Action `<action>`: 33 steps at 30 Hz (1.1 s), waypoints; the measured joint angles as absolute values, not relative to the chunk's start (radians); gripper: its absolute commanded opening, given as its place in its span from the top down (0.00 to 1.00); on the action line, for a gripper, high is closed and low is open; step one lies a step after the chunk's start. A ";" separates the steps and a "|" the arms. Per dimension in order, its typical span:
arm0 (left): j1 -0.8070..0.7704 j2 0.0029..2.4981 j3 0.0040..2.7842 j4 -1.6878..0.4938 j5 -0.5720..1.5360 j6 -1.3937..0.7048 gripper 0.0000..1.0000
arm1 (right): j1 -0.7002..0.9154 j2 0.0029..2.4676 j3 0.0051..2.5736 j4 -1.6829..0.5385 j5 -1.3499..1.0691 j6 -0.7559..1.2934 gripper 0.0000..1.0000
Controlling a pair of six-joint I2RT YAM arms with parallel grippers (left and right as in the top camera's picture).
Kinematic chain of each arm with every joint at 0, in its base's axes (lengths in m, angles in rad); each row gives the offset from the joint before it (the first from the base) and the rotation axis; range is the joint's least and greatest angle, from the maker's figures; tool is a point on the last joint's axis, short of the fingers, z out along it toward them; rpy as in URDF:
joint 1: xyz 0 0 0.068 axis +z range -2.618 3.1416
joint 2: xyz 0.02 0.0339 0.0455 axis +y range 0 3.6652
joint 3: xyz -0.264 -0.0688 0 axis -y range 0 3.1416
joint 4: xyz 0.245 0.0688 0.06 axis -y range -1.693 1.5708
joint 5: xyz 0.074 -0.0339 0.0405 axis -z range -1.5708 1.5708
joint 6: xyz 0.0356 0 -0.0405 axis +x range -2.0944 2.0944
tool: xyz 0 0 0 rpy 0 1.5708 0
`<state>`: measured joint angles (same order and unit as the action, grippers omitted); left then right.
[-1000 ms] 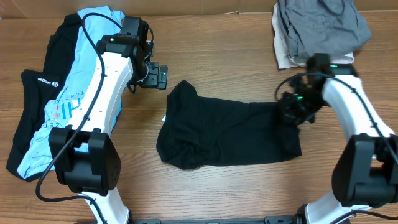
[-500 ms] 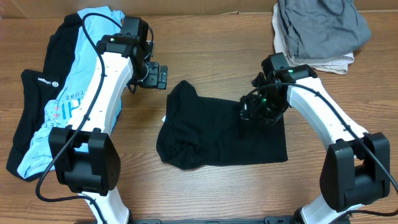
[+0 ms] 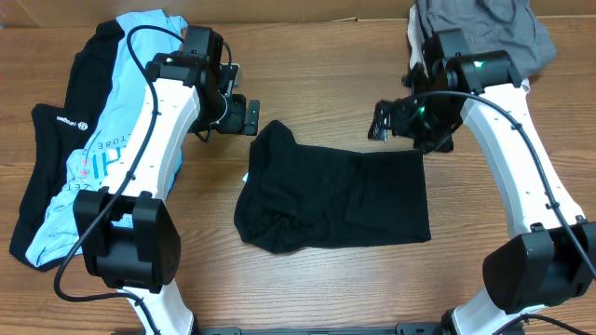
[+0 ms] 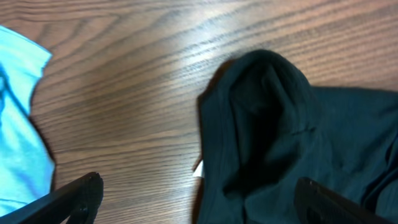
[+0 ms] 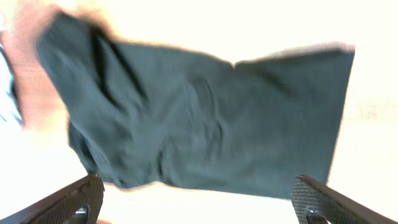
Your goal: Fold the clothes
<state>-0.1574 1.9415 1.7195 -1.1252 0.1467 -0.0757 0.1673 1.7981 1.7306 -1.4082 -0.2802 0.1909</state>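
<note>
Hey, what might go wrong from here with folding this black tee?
The black tee is bunched at its left end, so another fold may trap wrinkles. The right arm crosses the grey pile; on its next swing it might drag that pile.

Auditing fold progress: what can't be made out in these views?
Overhead: the left arm covers part of the light blue printed tee.
Overhead: the grey garment pile is cut off by the top edge and overlapped by the right arm.
Right wrist: overexposure blanks most of the table around the black tee.
</note>
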 measured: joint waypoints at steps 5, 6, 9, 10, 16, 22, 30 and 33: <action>-0.164 1.942 1.678 -1.134 0.162 -0.055 0.00 | 0.170 1.798 1.735 -1.283 -0.275 0.276 0.00; -0.165 1.942 1.670 -1.139 0.165 -0.049 0.00 | 0.171 1.798 1.735 -1.271 -0.271 0.289 0.00; -0.169 1.942 1.641 -1.148 0.166 -0.026 0.00 | 0.171 1.798 1.735 -1.276 -0.245 0.315 0.00; -0.169 1.942 1.626 -1.147 0.174 -0.015 0.00 | 0.171 1.798 1.735 -1.287 -0.227 0.318 0.00; -0.169 1.942 1.541 -1.089 0.295 0.105 0.00 | 0.171 1.798 1.735 -1.348 -0.111 0.332 0.00; -0.169 1.942 1.465 -1.023 0.405 0.196 0.00 | 0.159 1.798 1.735 -1.351 -0.054 0.336 0.00; -0.183 1.942 1.343 -0.935 0.442 0.237 0.00 | 0.124 1.798 1.735 -1.353 -0.036 0.337 0.00; -0.200 1.942 1.304 -0.887 0.442 0.239 0.00 | 0.124 1.798 1.735 -1.353 -0.036 0.337 0.00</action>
<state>-0.2005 1.9419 1.3045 -0.8867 0.4419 0.2394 0.1242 1.7981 1.7351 -1.3529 -0.0360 0.3367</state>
